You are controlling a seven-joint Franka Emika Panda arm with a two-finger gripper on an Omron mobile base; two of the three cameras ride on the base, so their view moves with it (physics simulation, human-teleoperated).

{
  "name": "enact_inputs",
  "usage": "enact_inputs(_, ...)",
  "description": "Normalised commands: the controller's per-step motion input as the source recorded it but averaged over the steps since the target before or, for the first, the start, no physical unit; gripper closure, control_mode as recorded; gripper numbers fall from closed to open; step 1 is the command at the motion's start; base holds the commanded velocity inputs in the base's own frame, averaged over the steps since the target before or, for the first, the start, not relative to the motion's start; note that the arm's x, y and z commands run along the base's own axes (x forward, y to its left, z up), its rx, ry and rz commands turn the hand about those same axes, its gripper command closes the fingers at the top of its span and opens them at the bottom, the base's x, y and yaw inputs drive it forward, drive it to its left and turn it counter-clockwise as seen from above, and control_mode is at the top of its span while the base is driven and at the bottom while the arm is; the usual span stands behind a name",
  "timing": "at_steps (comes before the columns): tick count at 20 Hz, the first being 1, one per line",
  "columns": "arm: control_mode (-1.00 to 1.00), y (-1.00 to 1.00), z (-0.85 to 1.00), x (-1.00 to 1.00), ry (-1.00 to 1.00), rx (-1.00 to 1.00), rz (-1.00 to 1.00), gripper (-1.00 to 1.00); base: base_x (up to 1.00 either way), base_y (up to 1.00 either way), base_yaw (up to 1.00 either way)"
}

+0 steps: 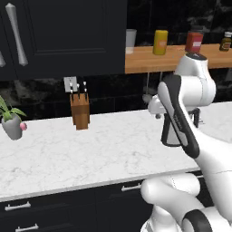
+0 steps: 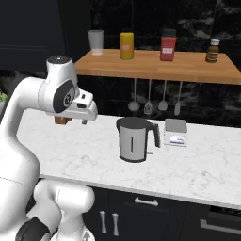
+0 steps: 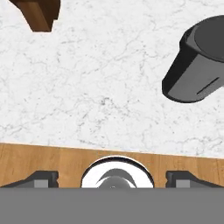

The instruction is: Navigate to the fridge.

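Facing a marble counter (image 1: 90,154) rather than the fridge, you have driving ahead of you, and nothing tall, flat and matte grey stands in any of these views, so I cannot tell you which way it lies.

Nearest you, in the lower half of both base views, the arm is folded up over the counter's front edge. Keep it tucked like that while the base turns, so the elbow does not sweep across the worktop. In the hand view the gripper (image 3: 113,177) has its two dark fingertips well apart at the bottom corners, spread wide with nothing between them.

A little farther in, the grey kettle (image 2: 135,140) sits at the centre of the right base view, with a small white scale (image 2: 175,132) just beside it. The knife block (image 1: 79,110) stands left of centre in the left base view, and a potted plant (image 1: 12,121) at its left edge. Back away from these before swinging.

Farthest, the wooden shelf (image 2: 155,66) runs across the top with jars on it, and navy cabinets (image 1: 68,36) fill the upper left. My judgement: rotate the base slowly until a long vertical bar handle appears.
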Motion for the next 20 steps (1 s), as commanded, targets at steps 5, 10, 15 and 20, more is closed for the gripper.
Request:
enact_inputs(5, 1.0, -0.04, -0.12, -0.37, 0.0, 0.0, 0.0, -1.0, -0.57, -0.02, 0.0)
enact_inputs(10, 1.0, 0.0, 0.0, 0.0, 0.0, 0.0, 0.0, -1.0, -0.99, -0.13, -0.17)
enact_inputs(15, 1.0, 0.0, 0.0, 0.0, 0.0, 0.0, 0.0, -1.0, -0.81, -0.21, -0.5)
enact_inputs(20, 1.0, 0.0, 0.0, 0.0, 0.0, 0.0, 0.0, -1.0, -0.44, -0.02, -0.65)
